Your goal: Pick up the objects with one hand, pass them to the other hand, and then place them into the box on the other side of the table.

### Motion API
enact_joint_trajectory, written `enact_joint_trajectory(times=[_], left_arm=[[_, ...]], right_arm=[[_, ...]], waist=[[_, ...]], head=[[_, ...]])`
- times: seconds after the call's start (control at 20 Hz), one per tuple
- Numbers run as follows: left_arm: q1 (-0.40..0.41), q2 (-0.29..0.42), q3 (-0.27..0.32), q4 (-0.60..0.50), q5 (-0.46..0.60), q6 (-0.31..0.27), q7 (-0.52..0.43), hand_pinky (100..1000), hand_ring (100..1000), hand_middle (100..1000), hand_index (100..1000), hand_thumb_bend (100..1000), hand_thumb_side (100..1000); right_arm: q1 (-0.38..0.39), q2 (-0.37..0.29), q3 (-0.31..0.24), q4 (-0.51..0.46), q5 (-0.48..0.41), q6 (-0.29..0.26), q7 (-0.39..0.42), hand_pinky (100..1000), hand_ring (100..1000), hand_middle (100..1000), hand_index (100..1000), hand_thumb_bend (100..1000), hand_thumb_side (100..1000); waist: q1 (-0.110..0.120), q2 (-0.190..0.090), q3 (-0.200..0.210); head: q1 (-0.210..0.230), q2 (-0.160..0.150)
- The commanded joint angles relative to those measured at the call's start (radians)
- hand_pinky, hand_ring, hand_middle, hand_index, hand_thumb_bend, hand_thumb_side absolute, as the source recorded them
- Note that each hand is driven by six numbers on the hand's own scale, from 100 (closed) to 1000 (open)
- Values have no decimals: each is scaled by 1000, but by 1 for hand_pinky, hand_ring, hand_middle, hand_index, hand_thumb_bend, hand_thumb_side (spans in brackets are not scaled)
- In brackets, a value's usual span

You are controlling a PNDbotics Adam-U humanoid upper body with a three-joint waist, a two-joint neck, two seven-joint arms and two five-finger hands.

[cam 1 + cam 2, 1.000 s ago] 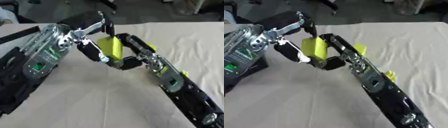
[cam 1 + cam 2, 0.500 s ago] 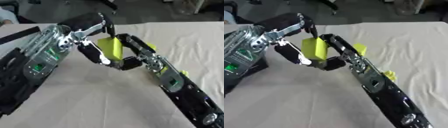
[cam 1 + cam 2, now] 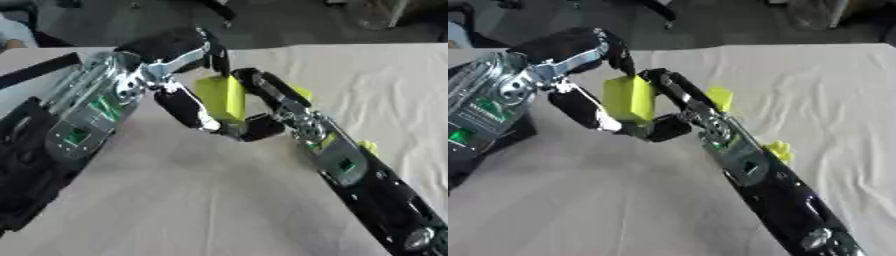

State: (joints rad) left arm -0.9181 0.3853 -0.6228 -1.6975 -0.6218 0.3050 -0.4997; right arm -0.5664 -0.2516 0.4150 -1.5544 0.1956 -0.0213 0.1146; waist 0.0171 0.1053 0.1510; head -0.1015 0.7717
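Observation:
A yellow-green block (image 3: 223, 97) hangs above the cloth at mid-table, caught between both hands. My left hand (image 3: 185, 107) comes in from the left, with one black finger curled over the block's top and the thumb at its lower left. My right hand (image 3: 262, 127) reaches up from the lower right, with one finger wrapped along the block's right side and the thumb beneath it. Two more small yellow objects lie on the cloth: one (image 3: 720, 97) just behind my right hand, and one (image 3: 779, 150) beside my right forearm.
A cream cloth (image 3: 824, 90) covers the table. A dark shape (image 3: 502, 136) lies under my left arm at the left edge; I cannot tell what it is. Beyond the far table edge the floor is dark.

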Motion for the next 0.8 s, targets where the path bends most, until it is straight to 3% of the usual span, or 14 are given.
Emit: enact_joint_trajectory(times=[0.05,0.25,0.8], left_arm=[[-9,25,33,-87,13,14,6,780,685,611,798,721,264],[-1,38,40,-137,15,42,-9,780,686,613,798,725,265],[0,24,25,-84,-8,45,-35,783,705,640,804,727,286]], right_arm=[[-17,-12,-4,-28,15,-6,12,712,566,572,586,374,100],[-16,-13,-3,-24,9,4,20,708,565,572,586,374,100],[-15,-15,-4,-23,-11,20,16,702,562,572,586,374,100]], waist=[[12,-18,3],[11,-18,4],[12,-18,0]], head=[[-5,-2],[-5,-2],[-4,-2]])
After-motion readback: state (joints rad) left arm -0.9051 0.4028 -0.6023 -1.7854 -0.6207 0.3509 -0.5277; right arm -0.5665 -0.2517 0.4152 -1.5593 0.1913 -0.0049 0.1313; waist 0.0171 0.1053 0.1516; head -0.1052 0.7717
